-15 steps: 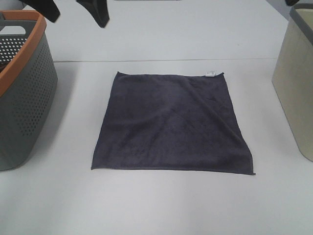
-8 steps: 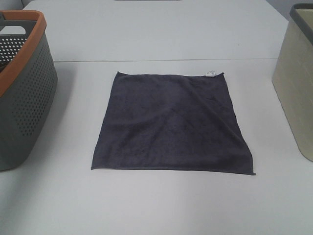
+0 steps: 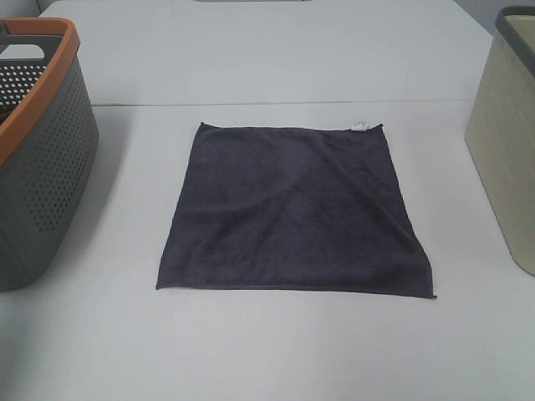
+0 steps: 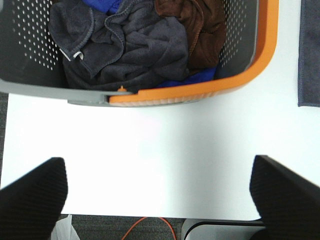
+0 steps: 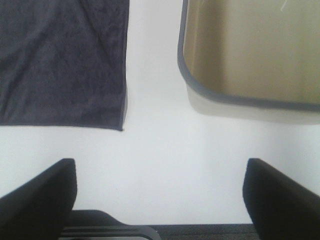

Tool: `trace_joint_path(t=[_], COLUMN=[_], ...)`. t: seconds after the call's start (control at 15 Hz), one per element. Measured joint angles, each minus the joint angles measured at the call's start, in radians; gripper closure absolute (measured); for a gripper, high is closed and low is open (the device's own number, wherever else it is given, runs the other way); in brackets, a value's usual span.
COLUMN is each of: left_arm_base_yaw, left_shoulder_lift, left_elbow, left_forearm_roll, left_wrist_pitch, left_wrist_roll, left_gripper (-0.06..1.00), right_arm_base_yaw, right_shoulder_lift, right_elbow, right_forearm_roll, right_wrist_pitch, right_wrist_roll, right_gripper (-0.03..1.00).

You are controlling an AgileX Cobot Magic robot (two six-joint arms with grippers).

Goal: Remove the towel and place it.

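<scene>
Square dark charcoal-grey soft cloth towel (image 3: 294,210) lying flat mid-frame in the high view, on the white tabletop (image 3: 276,351), small white tag (image 3: 360,126) at its upper edge, right of centre. Well apart from both bins: grey perforated plastic basket w/ orange rim (image 3: 38,142) at frame left, beige bin w/ grey rim (image 3: 506,150) at frame right.

Handling, by judgement: light, limp, no stiffness, so likely to drape and fold once lifted; not fragile, not slippery. Thin against the table, so pinch needs pads pressed down onto the cloth. Best hold prob. a corner or hemmed edge, e.g. lower-right corner (image 5: 121,128), closest to the beige bin in the right wrist view; a faint diagonal crease in the fabric also offers a bit of bunch to pinch.

Left gripper (image 4: 160,192) wide open, empty, over bare table beside the grey basket. Right gripper (image 5: 160,195) wide open too, empty, between towel corner and beige bin.

Hidden/unclear: neither arm visible in the high view. Both bins cut off by frame edges. Grey basket holds a heap of grey, brown, blue cloths (image 4: 135,45); count not readable. Beige bin interior seems empty, but only partly shown.
</scene>
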Motion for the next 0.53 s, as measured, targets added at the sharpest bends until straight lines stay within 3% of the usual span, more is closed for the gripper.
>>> trace_joint_path(t=[0.27, 0.53], left_arm_base_yaw=[0.000, 0.000], left_shoulder_lift=[-0.239, -0.398], left_elbow=[0.080, 0.113], left_forearm_roll=[0.004, 0.012], left_wrist_pitch=[-0.008, 0.008], left_wrist_roll=[-0.001, 0.010], left_gripper=[0.02, 0.02], right_arm_base_yaw=[-0.001, 0.031], right_shoulder_lift=[-0.330, -0.571], right_elbow=[0.265, 0.404], right_forearm_roll=[-0.002, -0.001], right_wrist_pitch=[-0.020, -0.077], right_wrist_roll=[-0.014, -0.062], right_gripper=[0.17, 0.19])
